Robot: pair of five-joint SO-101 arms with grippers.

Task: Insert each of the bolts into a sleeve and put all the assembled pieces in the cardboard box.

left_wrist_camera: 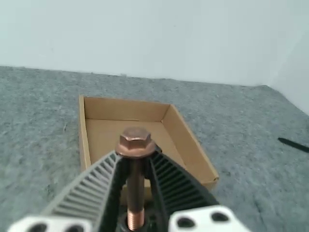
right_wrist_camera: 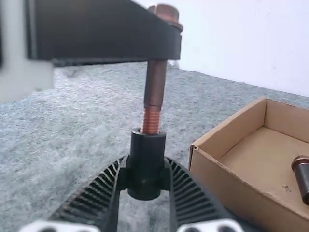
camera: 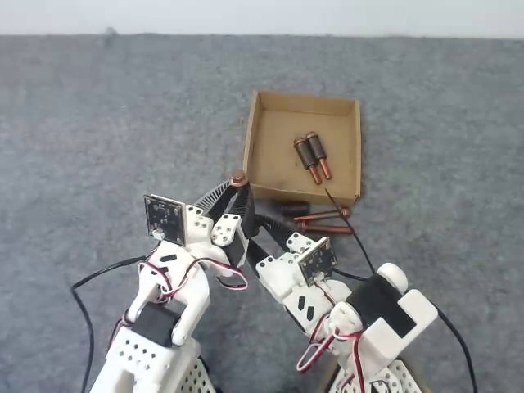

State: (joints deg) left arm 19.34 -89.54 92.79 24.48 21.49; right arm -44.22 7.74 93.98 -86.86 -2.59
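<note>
Right wrist view: right gripper (right_wrist_camera: 145, 176) is clamped on a black sleeve (right_wrist_camera: 146, 154), upright, bore up. Above it the left gripper (left_wrist_camera: 135, 159) pinches a copper bolt (left_wrist_camera: 134, 145) just under its hex head, threaded tip just inside the sleeve's mouth. Both parts look like stiff, dense metal w/ smooth sides, so prob. slippery. Gripping the sleeve mid-body and the shank high should hold alignment. Beyond, the cardboard box (camera: 252, 139) sits mid-surface toward the far edge w/ two assembled pieces (camera: 309, 157) inside. Spare bolts (camera: 323, 223) and a dark piece (camera: 291, 208), maybe another sleeve, lie by its near wall.
</note>
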